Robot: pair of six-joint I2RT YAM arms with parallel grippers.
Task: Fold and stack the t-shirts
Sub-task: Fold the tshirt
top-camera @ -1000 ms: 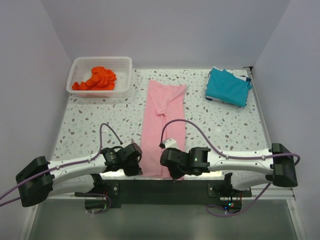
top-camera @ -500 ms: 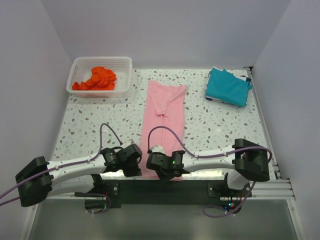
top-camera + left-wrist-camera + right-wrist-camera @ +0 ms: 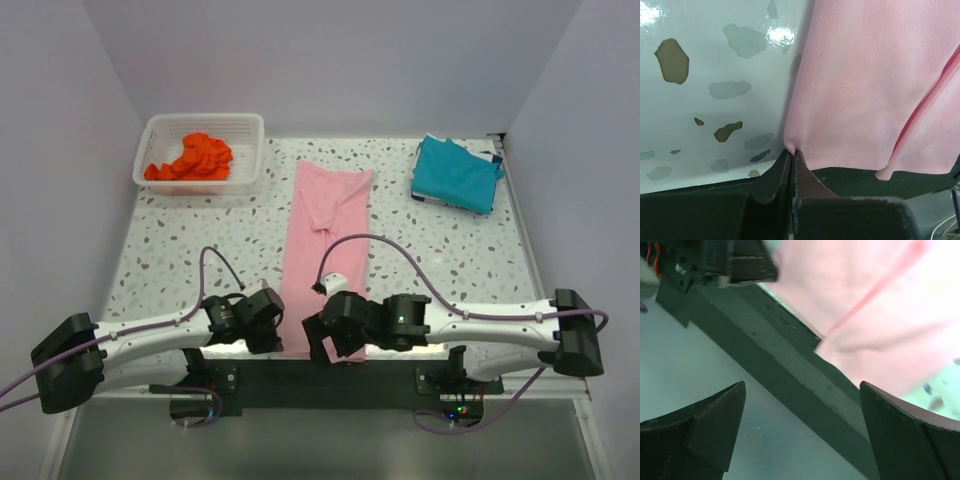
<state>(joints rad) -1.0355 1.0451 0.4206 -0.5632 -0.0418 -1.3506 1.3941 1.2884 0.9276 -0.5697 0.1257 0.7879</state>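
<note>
Pink fine-mesh knit, thin and limp: the light pink t-shirt (image 3: 328, 235) lies as a long folded strip mid-way across the table (image 3: 200, 250), hem at the near edge. The left gripper (image 3: 790, 156) pinches the hem's left corner. The right gripper (image 3: 801, 390), fingers spread, hovers seemingly by the right corner in a blurred view, and should bite equally deep before both lift.

The speckled table (image 3: 200, 250) carries a mesh basket (image 3: 205, 119) upper left, a pink t-shirt (image 3: 325, 250) down the centre, and a teal t-shirt (image 3: 455, 175) upper right.
</note>
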